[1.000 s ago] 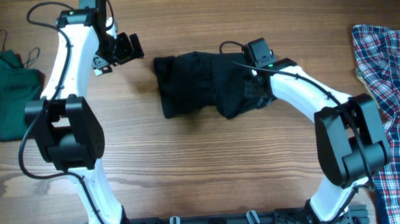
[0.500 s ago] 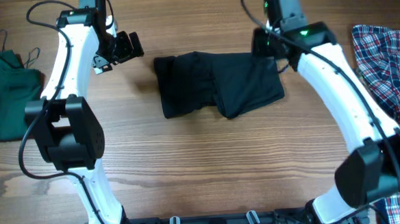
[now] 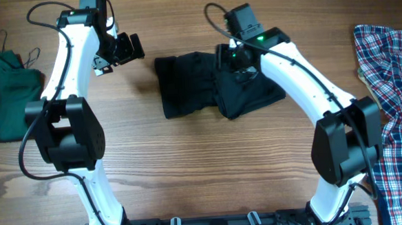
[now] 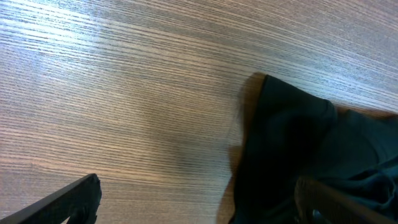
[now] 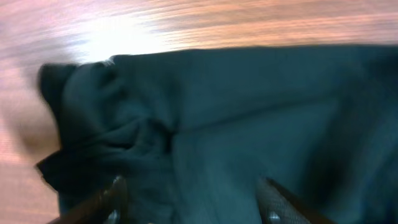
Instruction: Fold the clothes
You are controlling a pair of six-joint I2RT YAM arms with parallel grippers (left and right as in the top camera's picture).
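Black shirt (image 3: 186, 86) is lying bunched mid-table (image 3: 190, 161); right hand (image 3: 229, 59) is hovering above it, fingers parted and gripping nothing, while left hand (image 3: 125, 47) is waiting wide open nearby. Risk: a pinch catching several layers, dragging folds apart.

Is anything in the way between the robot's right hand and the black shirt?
No, nothing visible is. The right hand is open over the black shirt, and its own camera shows only shirt fabric between its fingers.
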